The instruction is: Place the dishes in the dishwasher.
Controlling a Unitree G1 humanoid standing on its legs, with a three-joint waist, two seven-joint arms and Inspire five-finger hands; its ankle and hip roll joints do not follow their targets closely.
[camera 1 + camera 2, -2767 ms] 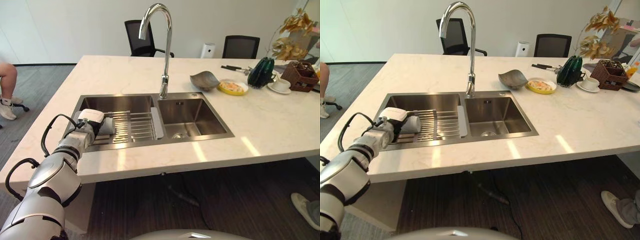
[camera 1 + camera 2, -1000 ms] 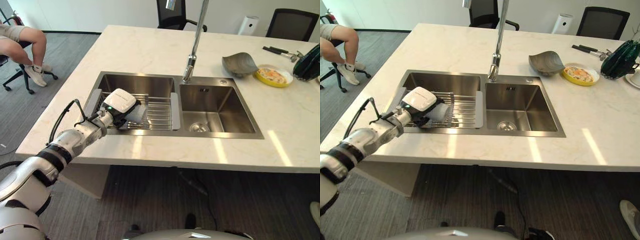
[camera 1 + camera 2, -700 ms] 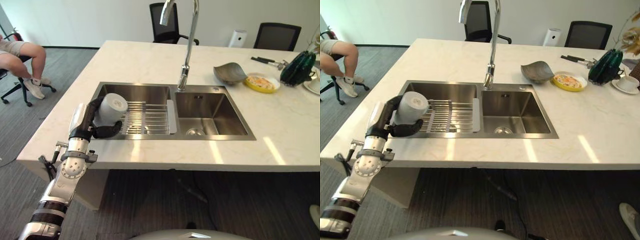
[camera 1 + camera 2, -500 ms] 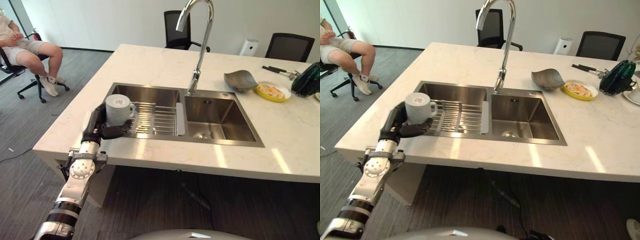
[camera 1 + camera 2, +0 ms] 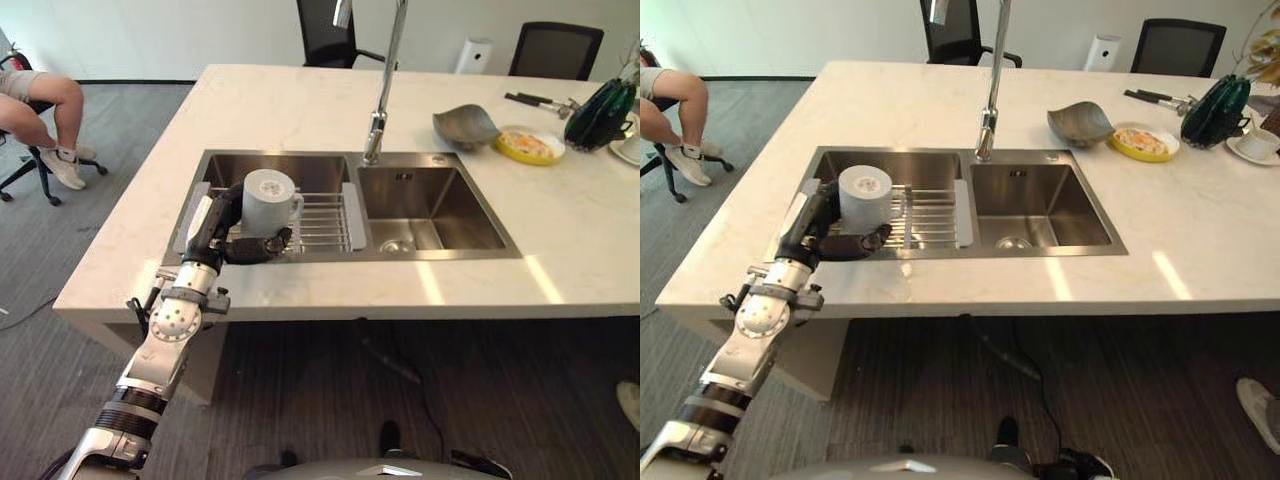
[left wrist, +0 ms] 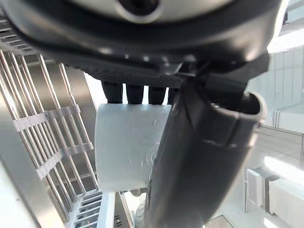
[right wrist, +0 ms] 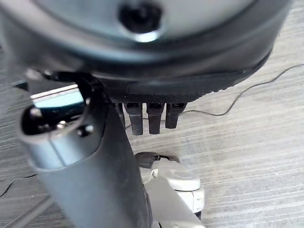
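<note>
White mug (image 5: 270,200) is gripped in the left hand (image 5: 228,232), fingers and thumb curled round its body, held upside down just above the drying rack (image 5: 318,215) in the left basin of the sink (image 5: 440,215); handle points toward the robot's right. Right hand (image 7: 118,156) hangs relaxed over the floor, carrying nothing; no dishwasher visible, so left arm carries the mug off the tabletop (image 5: 300,110).
</note>
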